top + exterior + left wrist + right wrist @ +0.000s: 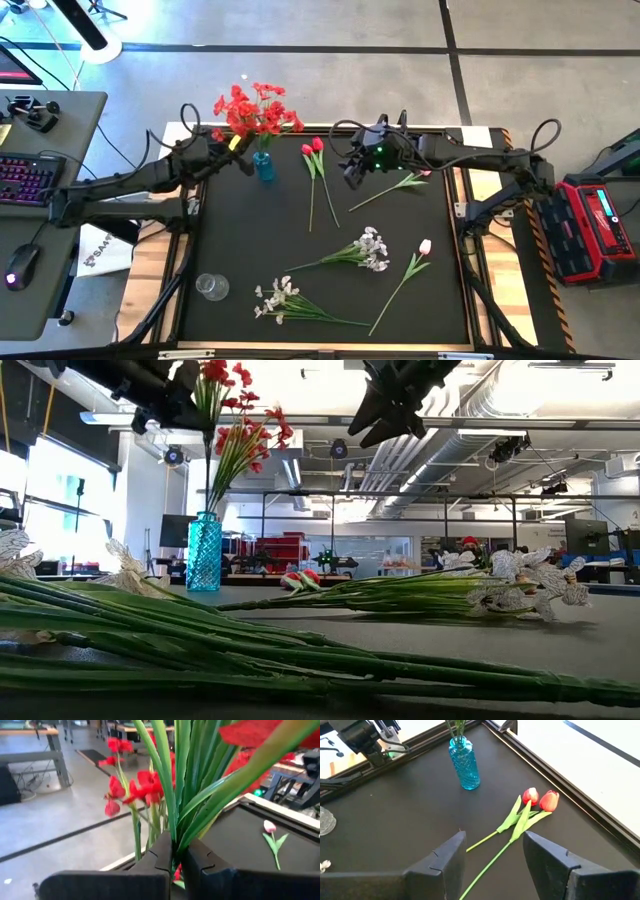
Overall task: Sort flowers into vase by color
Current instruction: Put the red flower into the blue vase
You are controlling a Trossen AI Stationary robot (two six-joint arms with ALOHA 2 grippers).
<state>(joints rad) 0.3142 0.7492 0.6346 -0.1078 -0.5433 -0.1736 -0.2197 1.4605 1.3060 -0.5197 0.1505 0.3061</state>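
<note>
A blue glass vase stands at the far left of the black mat, with red flowers fanning out above it. My left gripper is beside the vase's top, shut on a red bunch. My right gripper hangs open above the mat's far middle with nothing between its fingers. Two red tulips lie flat on the mat just ahead of it. Two white sprays and two pink tulips also lie on the mat. My left gripper pinches the red bunch's green stems and long leaves between its two fingers, below the blooms. The fingers come nearly level from the table's left, across the stems. The bunch stands upright, and a stem runs down to the vase's mouth.
A small clear glass stands near the mat's near left corner. A raised frame borders the mat. A desk with a keyboard is off to the left and a red case to the right.
</note>
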